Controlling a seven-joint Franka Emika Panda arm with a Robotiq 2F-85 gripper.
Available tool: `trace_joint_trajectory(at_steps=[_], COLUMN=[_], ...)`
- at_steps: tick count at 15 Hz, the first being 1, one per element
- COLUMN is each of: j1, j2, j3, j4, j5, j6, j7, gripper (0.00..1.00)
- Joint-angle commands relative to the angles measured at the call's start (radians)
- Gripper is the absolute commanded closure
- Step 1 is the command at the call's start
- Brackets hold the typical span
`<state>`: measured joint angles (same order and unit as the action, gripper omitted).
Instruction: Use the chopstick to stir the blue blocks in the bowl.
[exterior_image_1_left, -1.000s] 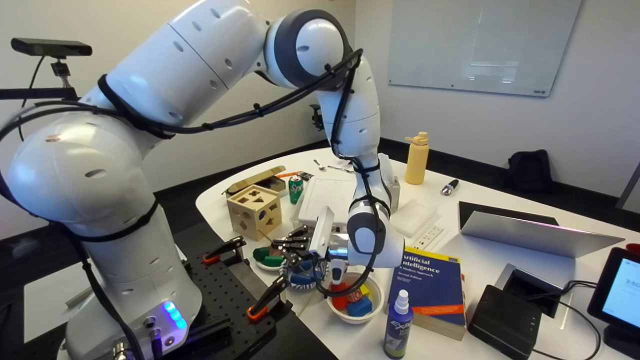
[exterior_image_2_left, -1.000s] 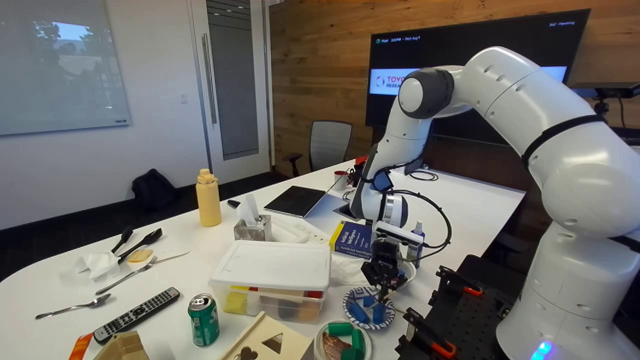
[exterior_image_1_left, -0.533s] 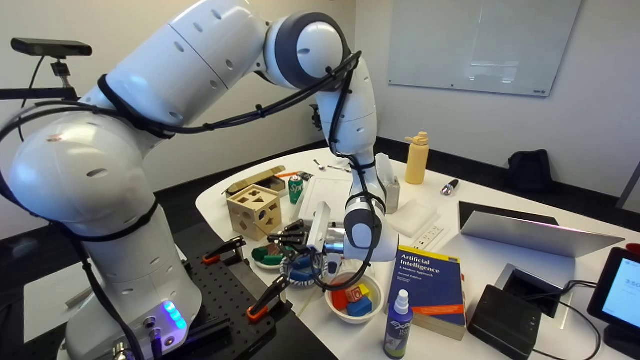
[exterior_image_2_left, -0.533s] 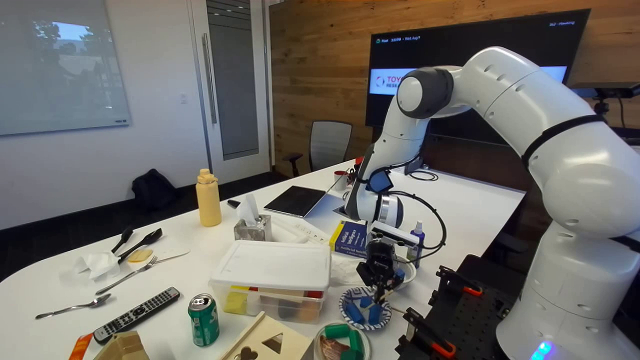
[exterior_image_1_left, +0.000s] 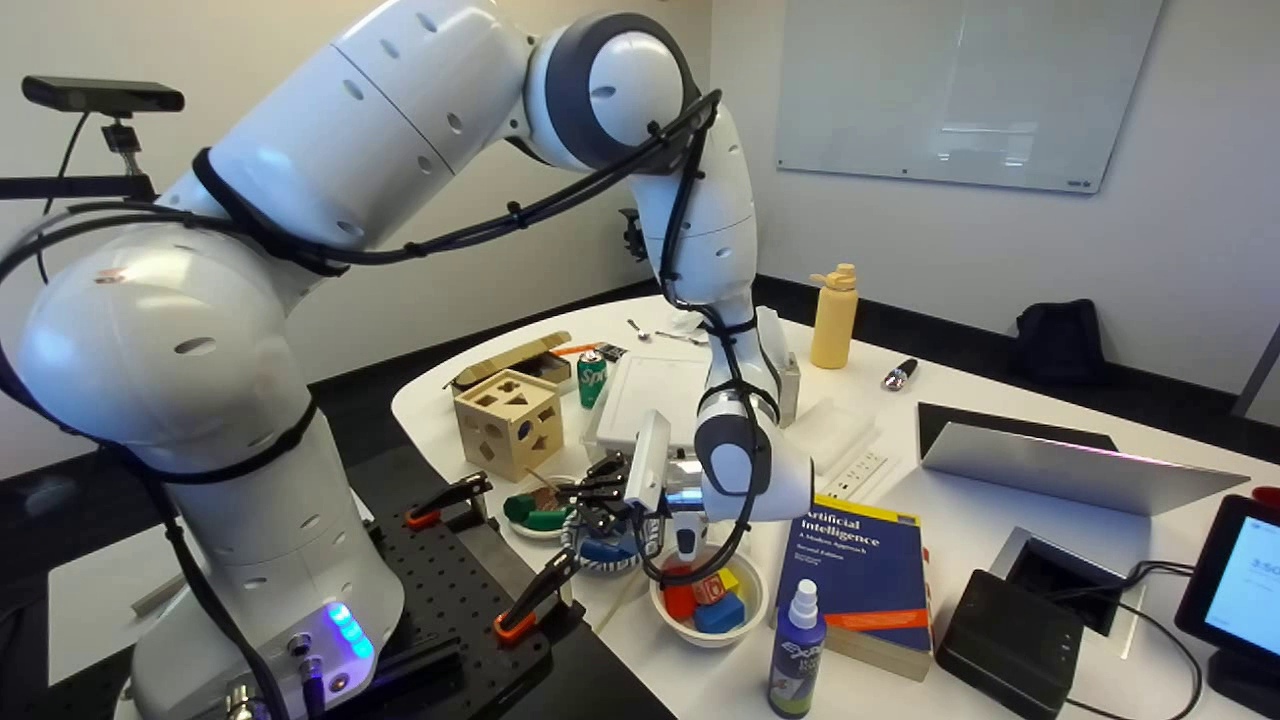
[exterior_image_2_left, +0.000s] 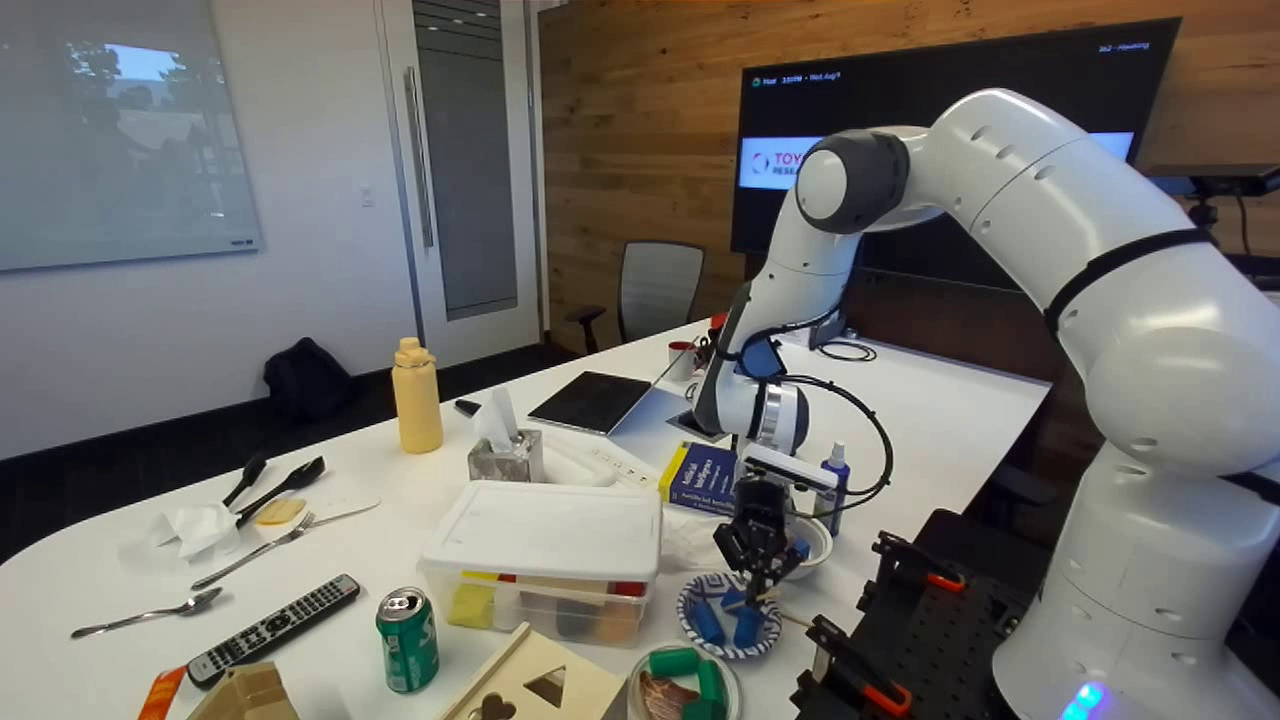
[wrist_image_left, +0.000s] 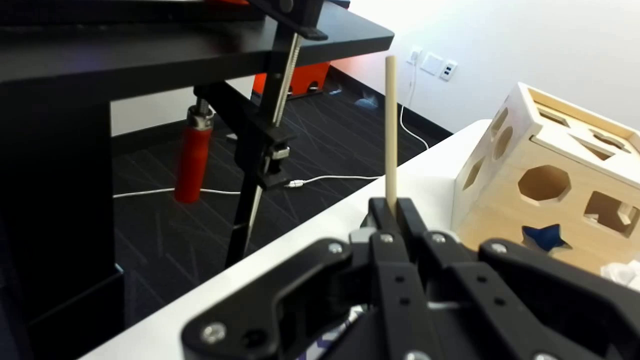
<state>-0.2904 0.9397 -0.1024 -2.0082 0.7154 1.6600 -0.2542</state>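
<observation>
"Since things crowd in around the hand (wrist_image_left: 392, 209), what is it holding?"

"The chopstick (wrist_image_left: 391, 125), pinched with hardly a gap, at the patterned bowl (exterior_image_2_left: 686, 622) of blue blocks (exterior_image_2_left: 748, 628) in both exterior views. Whether the chopstick touches them, I can't tell."

"How tight is it?"

"In an exterior view, the white bowl (exterior_image_1_left: 757, 605) sits on the near right and the book (exterior_image_1_left: 860, 570) farther right. The lidded box (exterior_image_1_left: 650, 390) stands on the far side; the dish (exterior_image_1_left: 530, 534) of green blocks (exterior_image_1_left: 545, 522) is just left of the patterned bowl."

"And the edge?"

"In the wrist view, the edge of the surface (wrist_image_left: 160, 330) runs from near left to far right. Left of it are dark floor (wrist_image_left: 170, 245), the black bench (wrist_image_left: 350, 46) and a clamp (wrist_image_left: 255, 145); right of it stands the wooden cube (wrist_image_left: 500, 210)."

"Farther off?"

"In an exterior view, the surface reaches to the far right below a wall screen (exterior_image_2_left: 880, 95); a yellow bottle (exterior_image_2_left: 416, 400) stands on the far left."
</observation>
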Motion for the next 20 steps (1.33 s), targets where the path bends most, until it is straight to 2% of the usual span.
trace_joint_trajectory(at_steps=[1, 9, 20], j1=[0.003, 0.001, 0.038], j2=[-0.05, -0.028, -0.05], j3=[-0.014, -0.004, 0.003], j4=[-0.052, -0.073, -0.062], j5=[-0.004, -0.035, -0.029], j6=[0.01, -0.102, 0.004], j7=[0.012, 0.009, -0.012], gripper=[0.98, 0.98, 0.98])
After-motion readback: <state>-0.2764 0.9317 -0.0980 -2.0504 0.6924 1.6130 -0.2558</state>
